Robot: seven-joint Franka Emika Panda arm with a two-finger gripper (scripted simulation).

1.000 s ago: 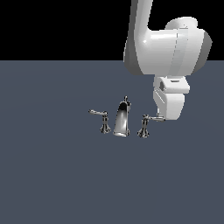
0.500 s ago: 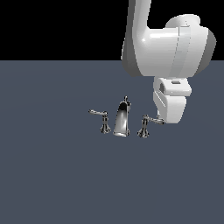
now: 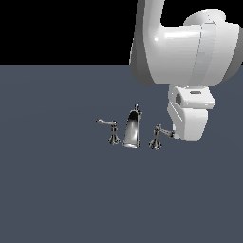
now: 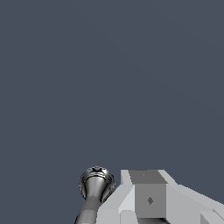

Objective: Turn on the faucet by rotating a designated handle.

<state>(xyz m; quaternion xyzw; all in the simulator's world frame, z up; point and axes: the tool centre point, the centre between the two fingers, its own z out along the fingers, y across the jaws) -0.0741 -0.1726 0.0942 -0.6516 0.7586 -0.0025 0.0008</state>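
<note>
Chrome faucet (image 3: 132,129) stands near the middle of a flat grey-blue bench (image 3: 57,190) in the exterior view, its curved spout (image 3: 133,127) rising between two small levers. On the exterior view's left of the spout sits the twin lever (image 3: 110,129), its arm pointing left. On the exterior view's right sits the handle (image 3: 159,136), a short lever on a flared pedestal, its arm reaching right towards the robot. The white arm (image 3: 185,47) comes down from the top of the picture on the exterior view's right, and its wrist housing (image 3: 190,116) hangs just beside the tip of the handle, apparently touching it. The gripper itself is hidden behind this housing, so whether it is spread or pressed together cannot be told from here.

Seen from the wrist view, the handle (image 4: 95,187) appears end-on as a ribbed chrome knob on a narrowing stem, lying right against a pale blocky part of the gripper (image 4: 148,199). Only its fingertips show at the picture's edge, and its state cannot be told here either. The bench (image 4: 109,78) fills the rest.
</note>
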